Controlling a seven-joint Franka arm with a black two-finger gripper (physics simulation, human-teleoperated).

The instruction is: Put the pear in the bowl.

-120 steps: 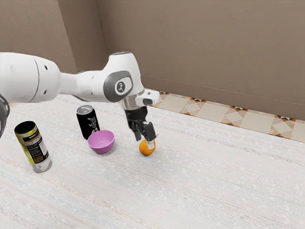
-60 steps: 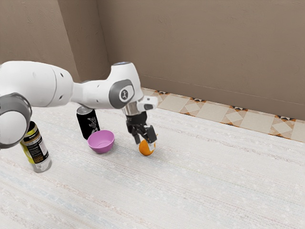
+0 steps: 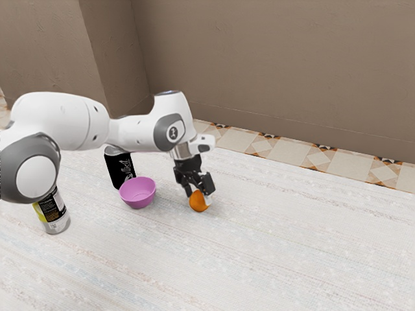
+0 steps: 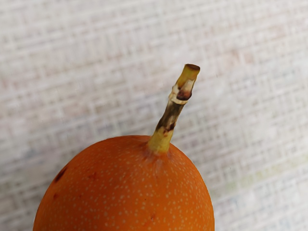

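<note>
My gripper (image 3: pixel 199 196) is low over the orange pear (image 3: pixel 197 203) in the exterior view, with its open fingers astride the fruit and one light fingertip in front of the pear's right side. In the wrist view the pear (image 4: pixel 130 192) lies just under the hand, its rounded top and brown-yellow stem showing, its lower part cut off. The pink bowl (image 3: pixel 137 200) stands upright on the table, a short way from the pear toward the exterior view's left. Nothing is seen inside it.
Behind the bowl stands a black can (image 3: pixel 119 170). A yellow and black can (image 3: pixel 53 214) is at the exterior view's left, partly covered by the arm. The pale table (image 3: pixel 279 246) stretches toward the exterior view's right.
My hand has come down a little around the pear, while the arm's elbow has swung lower and now covers the top of the yellow can. Pear and bowl have stayed put.
</note>
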